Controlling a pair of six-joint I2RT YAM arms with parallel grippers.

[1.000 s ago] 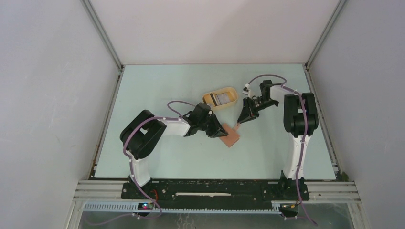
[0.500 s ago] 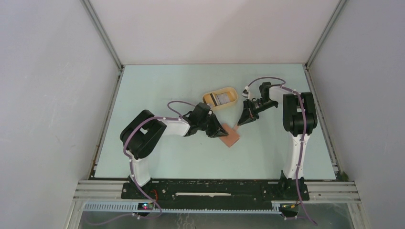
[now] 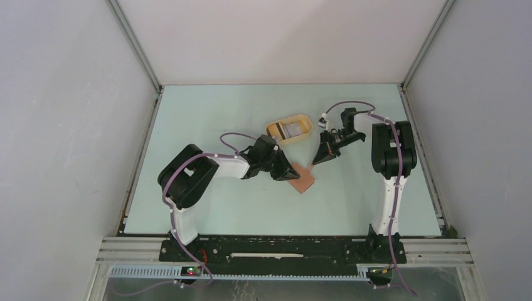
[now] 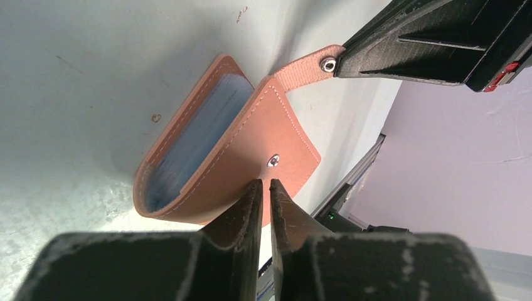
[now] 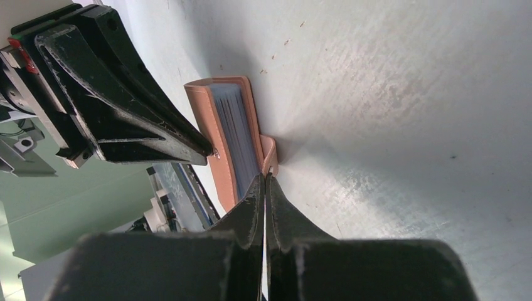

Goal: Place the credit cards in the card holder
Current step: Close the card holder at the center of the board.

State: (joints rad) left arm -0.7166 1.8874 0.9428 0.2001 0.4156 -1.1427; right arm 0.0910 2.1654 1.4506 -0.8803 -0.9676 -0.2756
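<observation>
Pale green desk [image 3: 207,119] floors a white-walled booth, and the card holder [image 3: 303,180] lies near the middle of it, between our two arms. Our right fingers [image 5: 256,191] are closed flat on its snap tab [image 4: 310,64], holding the tab out toward the upper right of the overhead view. Our left fingers [image 4: 254,191] reach in from the left with only a thin slit between them, tips set against the front cover just beside the snap stud [image 4: 273,161]. Whether they pinch the leather or only brace it, we cannot tell. Held so, the holder gapes and its blue-grey pockets show in both wrist views, though we cannot say whether any card sits in them. The credit cards [image 3: 289,130] that we can see lie in the yellow tray [image 3: 271,130], just above the holder in the overhead frame and apart from it. The coming move turns, we judge, on this: the tray sits up-frame from both sets of fingers, a touch nearer our left wrist. The holder lies cornerwise to the desk's edges, and its pocket mouth seems to face the right arm's side. Both arms are busy with the holder, so one must let go to fetch a card.
</observation>
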